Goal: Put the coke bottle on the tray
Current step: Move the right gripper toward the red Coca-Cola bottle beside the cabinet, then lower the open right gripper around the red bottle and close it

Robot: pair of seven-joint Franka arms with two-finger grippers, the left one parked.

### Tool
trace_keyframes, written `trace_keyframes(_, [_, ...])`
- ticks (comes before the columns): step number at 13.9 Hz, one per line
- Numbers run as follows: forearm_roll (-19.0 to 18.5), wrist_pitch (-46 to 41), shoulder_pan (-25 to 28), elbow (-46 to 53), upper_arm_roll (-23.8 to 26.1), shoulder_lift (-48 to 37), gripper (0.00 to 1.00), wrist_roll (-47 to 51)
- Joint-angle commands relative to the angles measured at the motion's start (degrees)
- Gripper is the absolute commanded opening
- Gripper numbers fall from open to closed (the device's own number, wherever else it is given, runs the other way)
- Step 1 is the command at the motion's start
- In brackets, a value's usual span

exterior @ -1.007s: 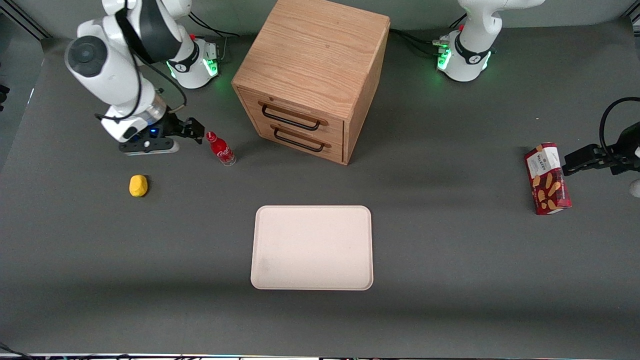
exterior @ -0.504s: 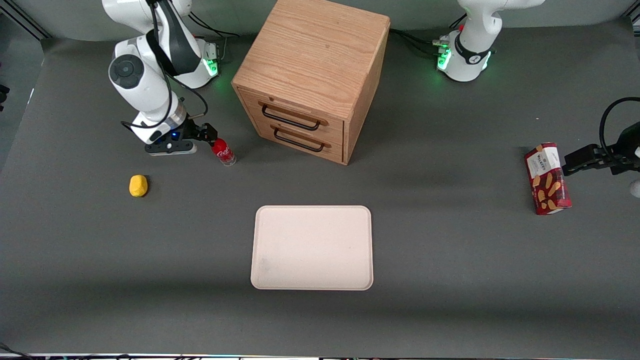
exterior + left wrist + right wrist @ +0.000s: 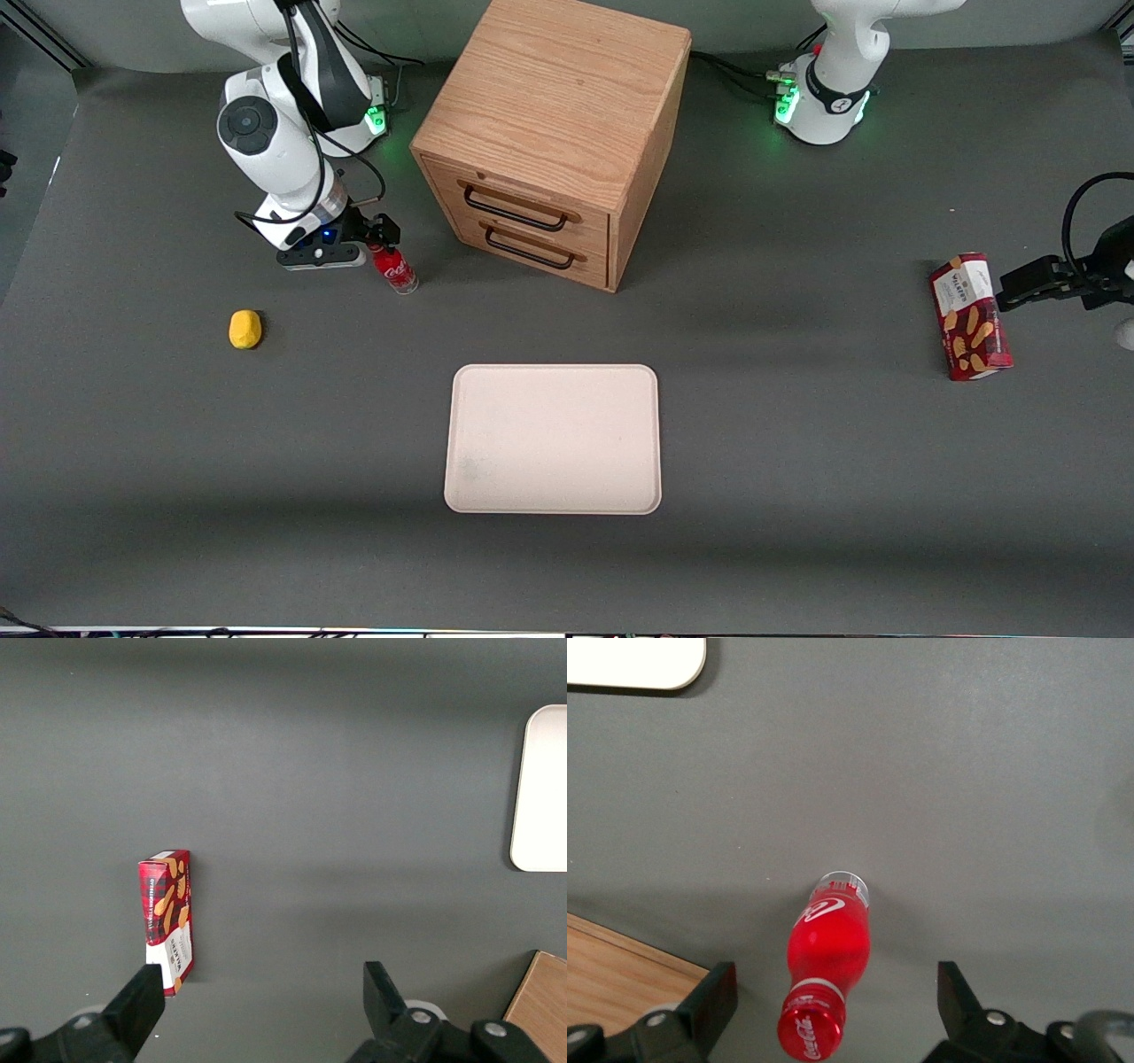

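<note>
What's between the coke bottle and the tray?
Only bare grey table between the coke bottle and the tray, per the front view. The open end effector is above the bottle's cap.

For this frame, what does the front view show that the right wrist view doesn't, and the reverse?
Only the front view shows the yellow lump, the red snack box, the cabinet's two drawer fronts and the whole tray.

Only the right wrist view shows the gripper open, one finger either side of the coke bottle, and the cap's top.

Both show the coke bottle standing upright on the table beside the wooden cabinet, the gripper at its cap, and the tray, of which the wrist view catches just a corner.
</note>
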Motion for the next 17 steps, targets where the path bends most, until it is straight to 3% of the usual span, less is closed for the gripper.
trace_keyframes(1, [1.2,0.9,-0.4,-0.5,0.5,0.3,1.00,0.9])
trace_keyframes(8, [1.3,0.9,-0.4,-0.5,0.5,1.6,1.00,0.9])
trace_keyframes(13, [1.5,1.2,-0.3,-0.4,0.6,2.9,0.93,0.9])
trace_keyframes(15, [4.5,1.2,-0.3,-0.4,0.6,3.1,0.93,0.2])
trace_keyframes(17, [4.6,1.2,-0.3,-0.4,1.3,3.1,0.93,0.2])
